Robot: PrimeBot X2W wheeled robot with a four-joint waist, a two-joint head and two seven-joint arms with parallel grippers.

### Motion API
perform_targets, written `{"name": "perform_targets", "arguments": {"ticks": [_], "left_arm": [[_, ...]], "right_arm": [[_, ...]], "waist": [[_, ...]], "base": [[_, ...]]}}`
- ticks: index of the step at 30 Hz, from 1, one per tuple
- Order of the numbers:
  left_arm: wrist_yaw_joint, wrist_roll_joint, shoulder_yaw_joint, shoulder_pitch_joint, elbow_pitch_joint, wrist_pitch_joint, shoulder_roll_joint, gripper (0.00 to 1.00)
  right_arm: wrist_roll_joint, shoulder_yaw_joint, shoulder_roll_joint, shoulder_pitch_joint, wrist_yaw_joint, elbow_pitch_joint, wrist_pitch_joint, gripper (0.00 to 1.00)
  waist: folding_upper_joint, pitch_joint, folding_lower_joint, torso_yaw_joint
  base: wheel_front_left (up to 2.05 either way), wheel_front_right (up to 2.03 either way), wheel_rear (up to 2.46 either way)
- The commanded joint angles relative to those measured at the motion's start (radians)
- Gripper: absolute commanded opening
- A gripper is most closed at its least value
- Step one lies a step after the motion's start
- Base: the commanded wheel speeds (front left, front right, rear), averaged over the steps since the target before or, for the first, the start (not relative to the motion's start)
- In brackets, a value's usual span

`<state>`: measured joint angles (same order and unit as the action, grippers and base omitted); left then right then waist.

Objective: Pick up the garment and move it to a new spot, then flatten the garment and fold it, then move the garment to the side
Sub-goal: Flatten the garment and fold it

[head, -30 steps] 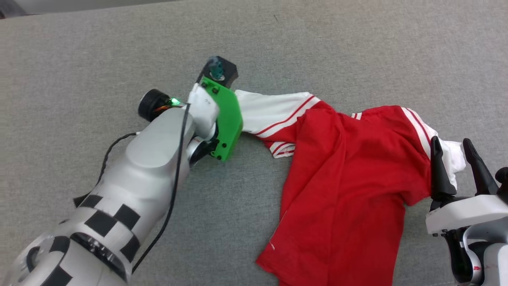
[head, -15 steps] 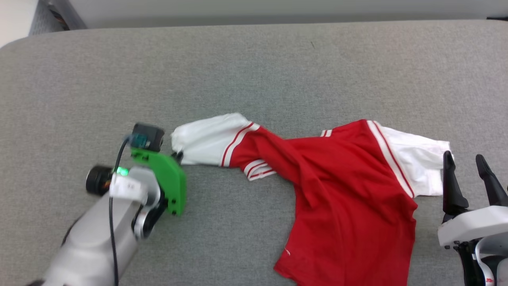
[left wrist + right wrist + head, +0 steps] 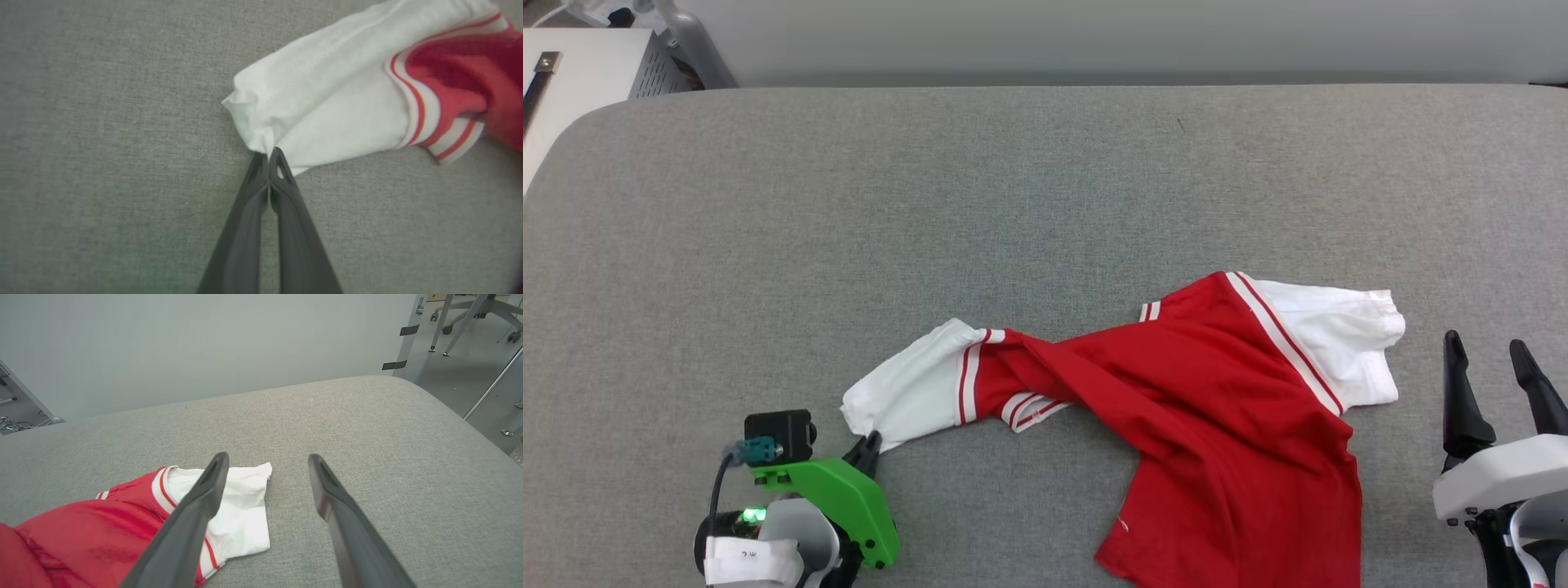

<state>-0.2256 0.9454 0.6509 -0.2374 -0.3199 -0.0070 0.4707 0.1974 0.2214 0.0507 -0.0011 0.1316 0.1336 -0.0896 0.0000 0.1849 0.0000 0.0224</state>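
The garment (image 3: 1201,392) lies crumpled on the grey padded table (image 3: 1013,204), red body in the middle and a white sleeve at each end. My left gripper (image 3: 870,445) is at the near left, shut on the hem of the left white sleeve (image 3: 907,392). The left wrist view has its fingers (image 3: 261,179) pressed together on that sleeve's edge (image 3: 327,102). My right gripper (image 3: 1484,347) stands open just right of the other white sleeve (image 3: 1339,343), apart from it. From the right wrist, that gripper (image 3: 267,457) is above the table with this sleeve (image 3: 241,514) under its left finger.
A pale wall (image 3: 1094,41) runs behind the table's far edge. A white cabinet (image 3: 572,73) stands at the far left corner. Past the table's rounded right corner (image 3: 429,392) are open floor and chair legs (image 3: 470,318). Bare grey surface surrounds the garment.
The head camera has shifted, bringing the far edge and wall into view. My left gripper has drawn back toward me, dragging the left sleeve nearer and stretching the garment. The right gripper stays open.
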Motion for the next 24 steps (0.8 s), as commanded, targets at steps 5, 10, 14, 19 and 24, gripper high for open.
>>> {"name": "perform_targets", "arguments": {"ticks": [5, 10, 14, 19, 24], "left_arm": [[-0.029, -0.014, -0.028, 0.011, 0.045, -0.075, 0.0, 1.0], [-0.083, -0.07, -0.064, 0.008, 0.095, -0.184, 0.013, 1.0], [-0.128, -0.127, -0.09, 0.015, 0.144, -0.231, 0.027, 1.0], [-0.179, -0.202, -0.116, 0.038, 0.226, -0.249, 0.042, 1.0], [-0.215, -0.237, -0.124, 0.068, 0.306, -0.251, 0.058, 1.0]], "right_arm": [[-0.001, 0.011, 0.008, 0.014, -0.001, -0.011, -0.01, 1.0], [0.006, 0.014, 0.019, 0.023, -0.001, -0.026, -0.018, 1.0], [0.022, 0.015, 0.036, 0.027, -0.001, -0.043, -0.03, 1.0], [0.06, 0.016, 0.062, 0.019, -0.001, -0.082, -0.067, 1.0], [0.112, 0.013, 0.106, -0.017, -0.001, -0.141, -0.115, 1.0]], "waist": [[0.0, -0.038, 0.0, 0.007], [0.0, -0.076, 0.0, 0.007], [0.0, -0.097, 0.0, 0.009], [0.0, -0.108, 0.0, 0.012], [0.0, -0.097, 0.0, 0.016]], "base": [[0.0, 0.0, 0.0], [0.0, 0.0, 0.0], [0.0, 0.0, 0.0], [0.0, 0.0, 0.0], [0.0, 0.0, 0.0]]}}
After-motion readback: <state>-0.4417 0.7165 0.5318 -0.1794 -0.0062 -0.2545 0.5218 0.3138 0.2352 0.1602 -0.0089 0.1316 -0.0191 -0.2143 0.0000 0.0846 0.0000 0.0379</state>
